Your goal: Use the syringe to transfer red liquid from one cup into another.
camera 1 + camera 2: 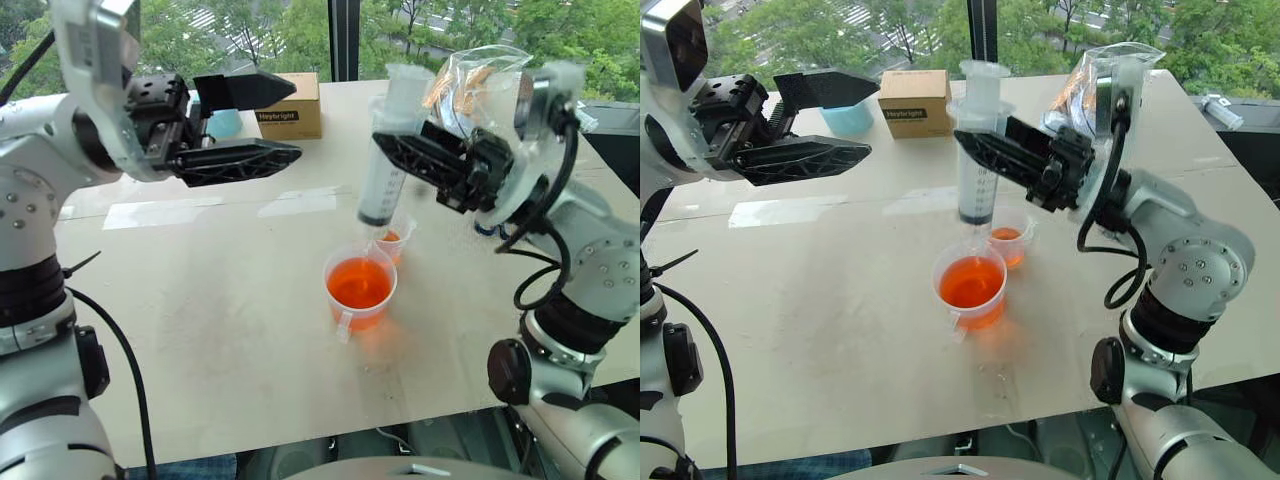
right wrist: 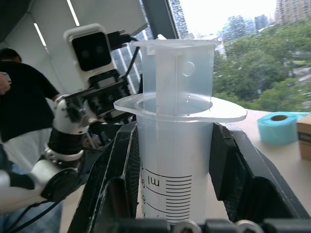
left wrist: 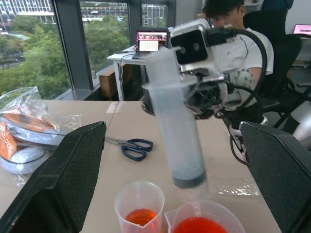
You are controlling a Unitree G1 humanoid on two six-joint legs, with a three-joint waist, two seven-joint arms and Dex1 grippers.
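My right gripper (image 1: 977, 147) is shut on the syringe (image 1: 384, 180), a large clear barrel with black marks held nearly upright by its upper part. The barrel looks empty, with the dark plunger seal (image 3: 189, 180) near its bottom. Its narrow tip hangs just above the far rim of the wider handled cup (image 1: 360, 290), which holds orange-red liquid (image 1: 971, 281). Just behind stands the smaller clear cup (image 1: 392, 243) with a little red liquid (image 3: 141, 216) in it. My left gripper (image 1: 872, 122) hovers open to the left of the syringe, well above the table, its fingers (image 3: 63, 179) empty.
On the table's far side are a cardboard box (image 1: 915, 100), a teal tape roll (image 1: 848, 118) and a crumpled plastic bag (image 1: 480, 75). Blue-handled scissors (image 3: 131, 146) lie beyond the cups. A person (image 3: 233, 29) sits behind the table's right end. The table's front edge (image 1: 300, 440) is near.
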